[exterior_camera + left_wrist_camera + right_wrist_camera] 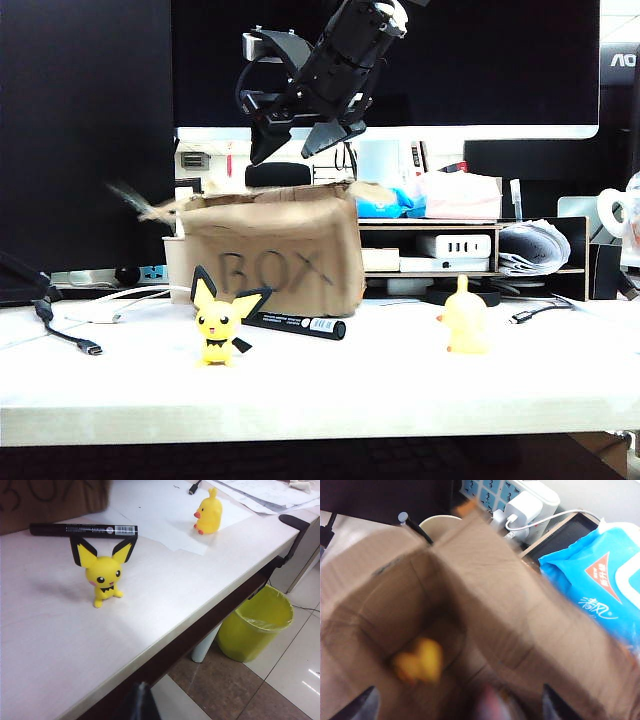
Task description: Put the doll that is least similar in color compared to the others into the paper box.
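Exterior view: pale table, dark monitors behind; right gripper hangs spread and empty above the paper box. Left gripper: shut and empty.

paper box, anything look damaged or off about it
Yes. The paper box is worn, its top flaps ragged and bent unevenly. The open right gripper hangs above it. Inside is a blurred yellow-orange shape I can't identify.
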Robot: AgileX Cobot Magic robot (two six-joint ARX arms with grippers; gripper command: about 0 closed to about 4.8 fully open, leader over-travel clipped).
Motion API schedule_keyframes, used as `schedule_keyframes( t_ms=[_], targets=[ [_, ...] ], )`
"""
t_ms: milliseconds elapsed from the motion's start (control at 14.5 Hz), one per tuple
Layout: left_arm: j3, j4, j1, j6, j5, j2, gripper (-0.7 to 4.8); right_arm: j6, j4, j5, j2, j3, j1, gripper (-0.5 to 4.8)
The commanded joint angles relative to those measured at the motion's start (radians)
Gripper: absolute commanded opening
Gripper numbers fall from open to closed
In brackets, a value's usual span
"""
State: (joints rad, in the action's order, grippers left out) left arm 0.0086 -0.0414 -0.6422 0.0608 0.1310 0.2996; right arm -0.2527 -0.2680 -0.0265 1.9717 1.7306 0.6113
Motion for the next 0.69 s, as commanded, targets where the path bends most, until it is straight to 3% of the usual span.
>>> schedule_keyframes(
  t_ms=[69,207,276,345,483,690],
  targets=[
    [0.001,0.013,0.002,-0.001,0.004,0.000,-0.05,0.002,0.011,0.003,-0.008,0.009,0.002,3.91],
    [0.001,0.013,0.002,-0.001,0.004,0.000,-0.05,0.002,0.009,0.003,-0.013,0.009,0.002,2.66],
    [0.001,0.013,0.002,-0.001,0.004,0.000,-0.05,0.002,0.007,0.003,-0.018,0.009,0.003,1.22],
    [0.001,0.013,0.002,-0.001,0.004,0.000,-0.05,0.002,-0.002,0.003,-0.028,0.009,0.003,0.26],
    [0.001,0.013,0.002,-0.001,0.004,0.000,-0.05,0.002,-0.058,0.007,-0.054,0.009,0.003,-0.06],
    [0.001,0.013,0.002,-0.001,0.004,0.000,-0.05,0.002,-0.170,0.010,-0.113,0.007,0.003,-0.06]
  ],
)
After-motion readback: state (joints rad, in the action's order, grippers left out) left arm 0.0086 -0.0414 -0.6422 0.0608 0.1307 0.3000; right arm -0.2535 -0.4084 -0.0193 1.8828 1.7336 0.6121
